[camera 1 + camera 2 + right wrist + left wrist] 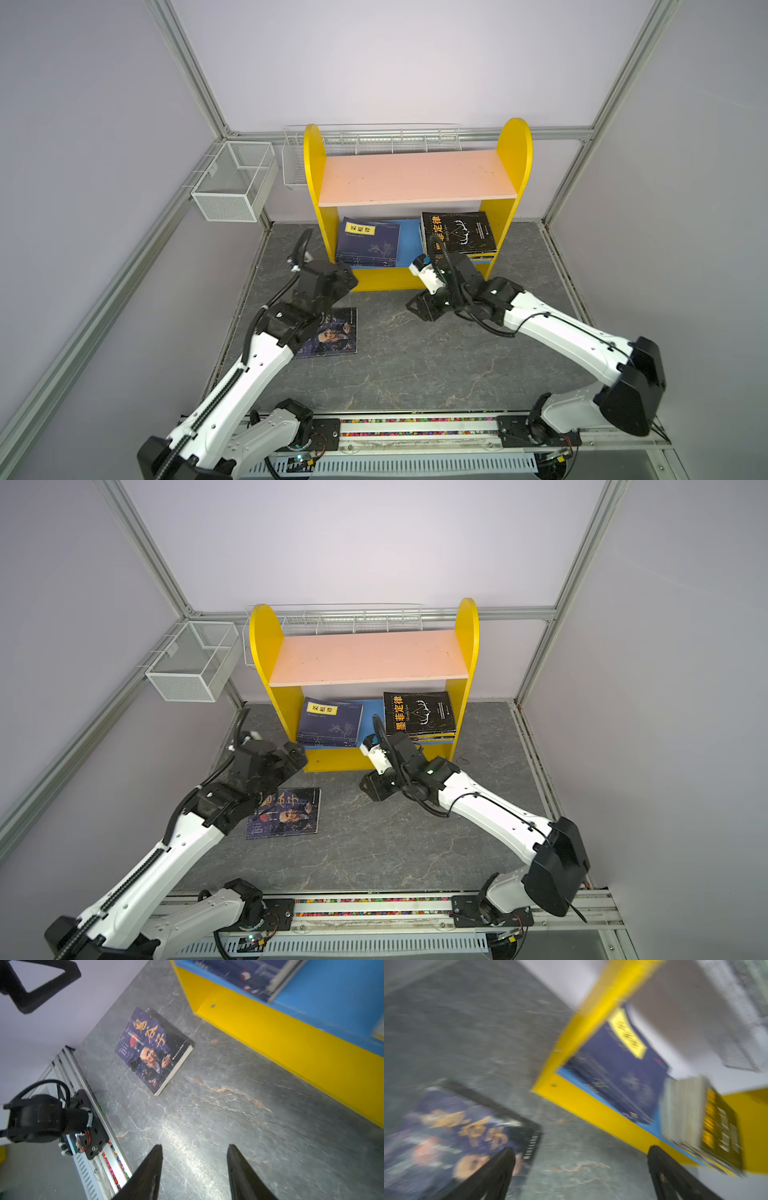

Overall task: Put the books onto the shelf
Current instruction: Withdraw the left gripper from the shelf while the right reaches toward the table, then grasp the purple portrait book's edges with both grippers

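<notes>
Left arm (pixel 257 365) and right arm (pixel 561 332): white moulded link shells with small dark screw recesses, joined by black rounded joint housings (pixel 636 390). A black ribbed cable chain (pixel 216 399) is routed along the left arm's links. A thin black cable (pixel 494 332) loops off the right arm's white shell. Each base is fixed to a black screwed mounting plate (pixel 328 430) with red and black wiring. Jaws: two black tapered wedges per arm.

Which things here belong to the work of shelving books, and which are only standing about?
For the job: shelf; navy book and black book stack on its blue board; dark book on the table.
Standing about: white mesh basket; wire rack behind the shelf.
</notes>
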You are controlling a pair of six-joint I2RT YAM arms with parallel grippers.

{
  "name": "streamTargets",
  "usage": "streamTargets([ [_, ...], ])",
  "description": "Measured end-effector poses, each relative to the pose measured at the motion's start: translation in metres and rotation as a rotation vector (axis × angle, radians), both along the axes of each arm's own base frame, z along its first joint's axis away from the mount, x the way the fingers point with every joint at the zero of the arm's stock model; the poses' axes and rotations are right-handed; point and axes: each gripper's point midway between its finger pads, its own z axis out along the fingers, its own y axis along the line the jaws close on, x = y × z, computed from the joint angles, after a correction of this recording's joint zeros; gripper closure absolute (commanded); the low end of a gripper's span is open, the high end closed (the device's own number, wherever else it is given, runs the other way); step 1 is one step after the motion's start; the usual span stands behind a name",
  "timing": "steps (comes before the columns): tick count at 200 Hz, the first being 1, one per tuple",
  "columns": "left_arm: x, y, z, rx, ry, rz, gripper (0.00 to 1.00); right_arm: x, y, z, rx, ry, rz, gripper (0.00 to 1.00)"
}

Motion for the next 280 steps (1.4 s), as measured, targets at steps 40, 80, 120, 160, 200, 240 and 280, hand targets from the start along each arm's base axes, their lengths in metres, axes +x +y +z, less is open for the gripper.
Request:
streamTargets([
  [40, -0.059, 0.096, -0.114, -0.011, 0.355, 0.269, 0.00, -0.004, 0.010, -0.016, -0.049, 0.007, 0.054, 0.47],
  [80, -0.070, 0.097, -0.174, -0.005, 0.602, 0.231, 0.00, -0.002, 0.007, -0.018, -0.073, -0.014, 0.058, 0.46],
  [120, -0.062, 0.093, -0.198, 0.004, 0.684, 0.168, 0.02, 0.000, 0.005, -0.019, -0.081, -0.018, 0.054, 0.46],
  [160, -0.043, 0.059, -0.200, -0.019, 0.602, 0.020, 0.02, 0.007, -0.008, -0.028, -0.072, 0.034, 0.027, 0.45],
  [200, -0.042, -0.023, -0.196, -0.071, 0.506, -0.231, 0.03, 0.021, -0.026, -0.053, -0.080, 0.130, -0.040, 0.45],
  [240, -0.059, -0.077, -0.191, -0.110, 0.491, -0.379, 0.03, 0.026, -0.037, -0.092, -0.126, 0.235, -0.101, 0.45],
  [280, -0.057, -0.071, -0.168, -0.132, 0.417, -0.303, 0.02, 0.034, -0.033, -0.126, -0.158, 0.305, -0.148, 0.45],
])
